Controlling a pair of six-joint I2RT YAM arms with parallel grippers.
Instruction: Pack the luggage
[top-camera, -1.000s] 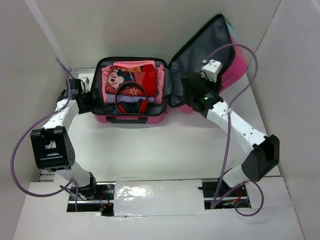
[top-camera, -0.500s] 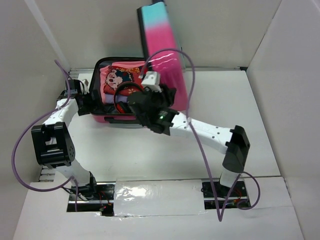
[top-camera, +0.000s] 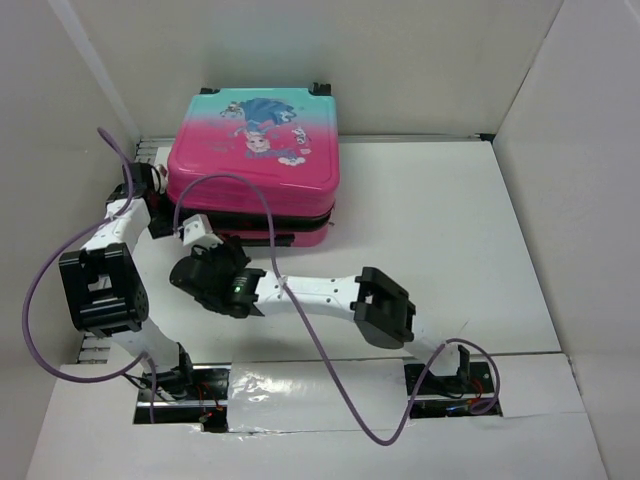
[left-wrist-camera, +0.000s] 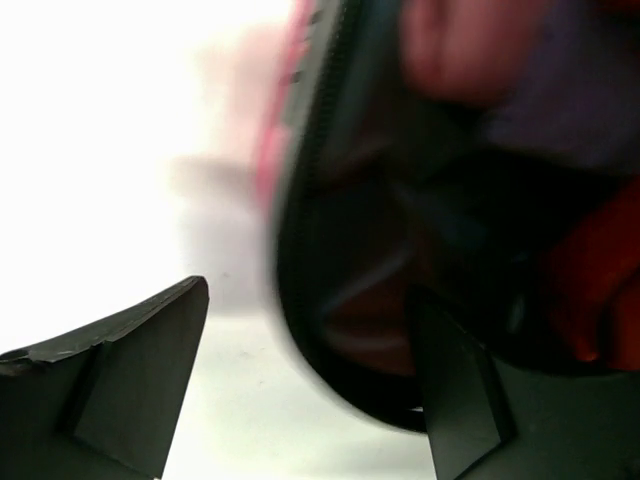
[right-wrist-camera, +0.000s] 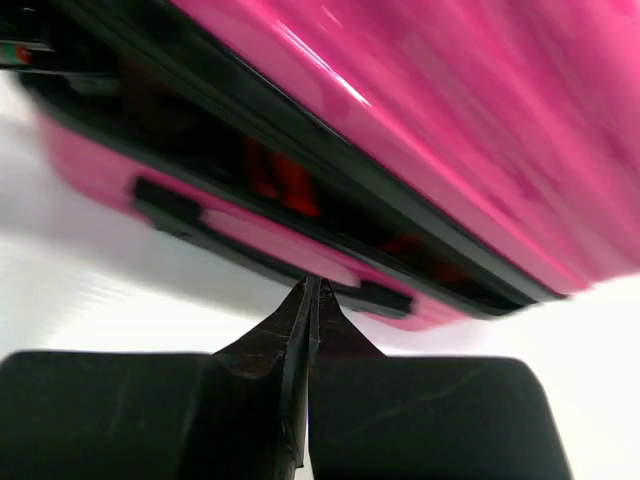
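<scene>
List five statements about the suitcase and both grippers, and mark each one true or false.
1. The luggage has its lid folded down over the base. True.
2. The right gripper clamps the handle. False: its fingers are shut with nothing between them.
3. A gap shows under the lid, with red contents visible inside. True.
4. The left gripper is shut. False: its fingers are spread apart by the luggage's rim.
5. The luggage stands on its wheels. False: it lies flat, print up.
</scene>
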